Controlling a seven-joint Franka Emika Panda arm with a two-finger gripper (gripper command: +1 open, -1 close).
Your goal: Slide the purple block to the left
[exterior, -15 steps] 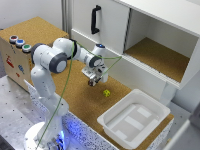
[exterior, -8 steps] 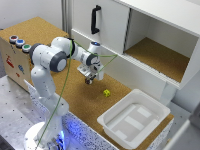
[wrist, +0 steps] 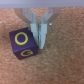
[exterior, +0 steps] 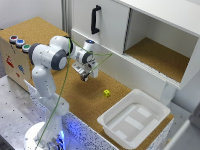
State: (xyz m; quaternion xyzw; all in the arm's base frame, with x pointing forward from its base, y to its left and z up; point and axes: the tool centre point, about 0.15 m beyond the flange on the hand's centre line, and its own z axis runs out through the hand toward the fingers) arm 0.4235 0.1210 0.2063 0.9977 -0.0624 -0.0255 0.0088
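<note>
The purple block (wrist: 22,43) is a small dark purple cube with yellow letters, lying on the cork surface. In the wrist view my gripper (wrist: 41,43) stands right beside it, fingers close together with nothing between them, one finger against the block's side. In the exterior view the gripper (exterior: 85,75) is low over the cork in front of the cabinet, and the block is hidden behind the fingers.
A tiny yellow-green block (exterior: 106,93) lies on the cork to the exterior view's right of the gripper. A white tray (exterior: 150,131) sits at the front right. A white cabinet (exterior: 105,30) with a black handle stands behind. A box with coloured buttons (exterior: 17,42) is at the left.
The gripper has shifted toward the exterior view's left, staying low over the cork. The yellow-green block and the tray have not moved.
</note>
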